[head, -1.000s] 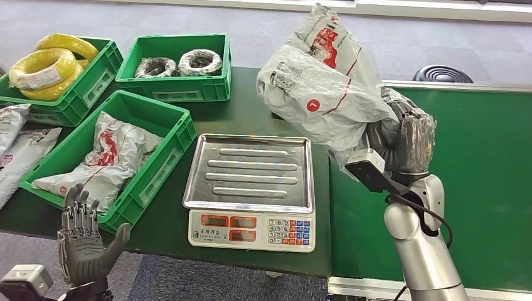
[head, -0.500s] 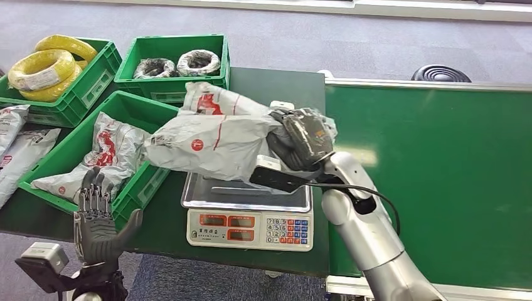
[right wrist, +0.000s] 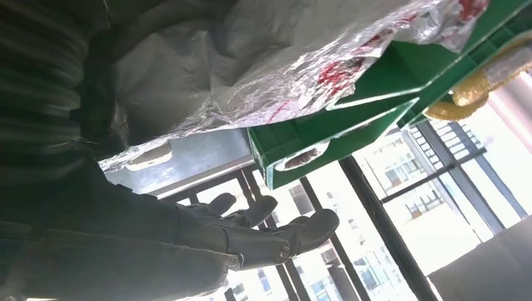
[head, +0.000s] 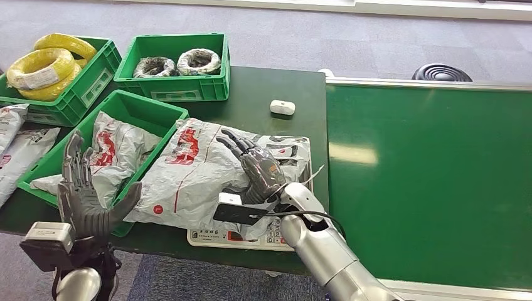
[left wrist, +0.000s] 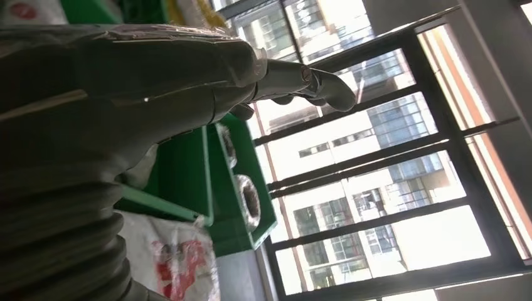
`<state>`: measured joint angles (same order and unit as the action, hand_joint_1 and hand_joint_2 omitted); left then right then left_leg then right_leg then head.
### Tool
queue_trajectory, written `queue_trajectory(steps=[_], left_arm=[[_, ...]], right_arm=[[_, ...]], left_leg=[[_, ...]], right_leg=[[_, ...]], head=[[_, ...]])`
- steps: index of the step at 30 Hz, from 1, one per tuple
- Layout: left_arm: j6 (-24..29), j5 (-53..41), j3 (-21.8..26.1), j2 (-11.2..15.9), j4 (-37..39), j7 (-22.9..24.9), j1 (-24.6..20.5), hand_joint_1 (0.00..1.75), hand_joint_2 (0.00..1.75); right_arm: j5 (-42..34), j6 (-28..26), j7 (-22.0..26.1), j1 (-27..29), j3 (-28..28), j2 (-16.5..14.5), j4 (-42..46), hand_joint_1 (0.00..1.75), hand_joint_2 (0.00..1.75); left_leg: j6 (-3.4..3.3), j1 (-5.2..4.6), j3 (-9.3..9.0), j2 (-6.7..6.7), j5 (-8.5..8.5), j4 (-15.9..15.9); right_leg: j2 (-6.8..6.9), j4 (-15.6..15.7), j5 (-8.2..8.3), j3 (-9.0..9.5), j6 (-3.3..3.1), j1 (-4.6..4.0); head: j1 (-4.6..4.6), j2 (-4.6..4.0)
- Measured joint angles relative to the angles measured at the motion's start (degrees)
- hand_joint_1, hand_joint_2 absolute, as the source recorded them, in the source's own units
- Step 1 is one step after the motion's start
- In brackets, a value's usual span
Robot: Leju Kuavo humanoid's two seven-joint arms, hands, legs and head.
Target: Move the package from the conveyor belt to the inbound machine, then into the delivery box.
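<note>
Grey carpet runs behind a dark green table (head: 251,94), and the green conveyor belt (head: 433,182) butts against its right edge. From my remote seat I see the package (head: 188,179), a grey bag with red print, lying flat across the scale (head: 279,237) at the table's front edge; it covers the pan, and just part of the scale's front panel peeks out beneath it. Its left end touches the rim of the near bin (head: 154,172).

My right hand (head: 251,164) sits above the package with its fingers spread and straight, holding nothing; I cannot tell whether the palm touches the bag. In the right wrist view the fingers (right wrist: 263,235) stand apart against the windows.

My left hand (head: 85,194) is raised at the table's front left corner, fingers upright and apart, thumb out, empty, in front of the near bin. That bin holds another grey bag (head: 106,157).

Along the table's far edge stand two more bins: one with yellow coils (head: 44,63) at the left corner, one with two dark coils (head: 179,63) beside it. A small white object (head: 282,107) lies near the table's right edge. More grey bags (head: 15,150) lie at the left edge.
</note>
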<state>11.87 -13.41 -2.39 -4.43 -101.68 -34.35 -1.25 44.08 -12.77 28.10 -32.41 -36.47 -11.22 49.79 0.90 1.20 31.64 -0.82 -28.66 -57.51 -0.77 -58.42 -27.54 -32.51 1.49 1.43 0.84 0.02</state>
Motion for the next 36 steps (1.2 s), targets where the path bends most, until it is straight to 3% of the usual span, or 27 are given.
queue_trajectory(steps=[3,7,10,13,16,21,24,28,32,36], left_arm=[[-1.86,-4.64,-1.80,0.50,-1.71,3.51,-5.18,0.00,1.75],[-12.16,-8.09,-5.35,2.31,0.33,10.36,-12.80,0.00,1.75],[-21.84,-16.59,-10.13,3.32,6.88,17.48,-19.25,0.00,1.75],[-28.17,-23.78,-16.81,4.06,17.25,21.07,-24.45,0.00,1.75],[-29.35,-26.29,-22.16,4.90,26.49,21.75,-27.71,0.00,1.75],[-30.01,-26.70,-25.95,5.90,35.21,21.76,-31.78,0.00,1.75],[-31.11,-27.04,-26.73,6.65,38.04,22.77,-32.19,0.03,1.75],[-31.69,-27.94,-26.72,7.89,42.02,22.41,-32.98,1.68,1.75],[-27.14,-25.03,-24.37,8.15,44.25,19.73,-33.15,1.75,1.75],[-21.04,-17.59,-18.18,7.38,38.93,17.75,-30.88,1.75,1.75]], right_arm=[[-0.67,-0.99,-0.47,3.85,0.04,1.28,5.55,0.00,1.75],[-1.13,-1.80,1.08,9.88,0.83,3.39,13.34,0.00,1.75],[-2.21,-2.24,3.18,13.01,1.43,4.02,18.79,0.00,1.75],[-4.19,-2.84,4.43,15.16,2.08,4.09,24.36,0.00,1.75],[-6.93,-5.93,6.19,16.73,2.99,4.21,29.38,0.00,1.75],[-9.19,-9.77,7.90,19.02,4.21,4.89,34.69,0.00,1.75],[-12.99,-16.94,10.55,19.55,4.26,5.16,37.89,0.00,1.75],[-17.85,-26.13,11.63,20.28,3.27,6.27,43.77,0.00,1.75],[-18.38,-26.66,11.75,21.04,3.07,6.72,48.29,0.00,1.75],[-18.75,-26.66,11.82,21.11,3.04,6.83,49.84,0.00,1.75]], left_leg=[[0.00,0.00,-0.03,-0.04,0.00,0.00],[0.00,-0.01,0.00,-0.03,0.00,-0.01],[-0.01,-0.02,-0.01,-0.03,0.01,-0.02],[-0.01,-0.03,-0.01,0.13,0.01,-0.02],[-0.01,-0.02,0.01,0.29,0.01,-0.01],[-0.01,-0.01,0.10,0.28,0.01,0.00],[0.00,-0.01,0.08,0.38,0.00,0.00],[-0.01,-0.01,0.09,0.33,0.01,0.01],[-0.01,-0.01,0.05,0.36,0.01,0.01],[0.00,-0.01,0.06,0.37,0.02,0.00]], right_leg=[[0.02,0.00,0.01,0.02,0.00,0.00],[0.02,0.00,0.03,-0.01,0.00,0.01],[0.03,0.01,0.06,-0.01,0.00,0.02],[-0.09,0.00,0.12,-0.03,0.00,0.03],[-0.26,-0.01,0.16,-0.11,-0.02,0.03],[-0.26,-0.02,0.16,-0.16,-0.02,0.02],[-0.36,-0.01,0.16,-0.20,-0.02,0.01],[-0.33,-0.02,0.16,-0.18,-0.02,0.01],[-0.34,-0.02,0.17,-0.15,-0.02,0.01],[-0.35,-0.04,0.19,-0.18,-0.03,0.01]], head=[[0.01,0.00],[0.00,0.00],[0.00,0.00],[0.00,0.00],[0.02,0.00],[-0.01,0.00],[0.00,0.00],[-0.02,0.00],[-0.02,0.00],[-0.01,0.00]])
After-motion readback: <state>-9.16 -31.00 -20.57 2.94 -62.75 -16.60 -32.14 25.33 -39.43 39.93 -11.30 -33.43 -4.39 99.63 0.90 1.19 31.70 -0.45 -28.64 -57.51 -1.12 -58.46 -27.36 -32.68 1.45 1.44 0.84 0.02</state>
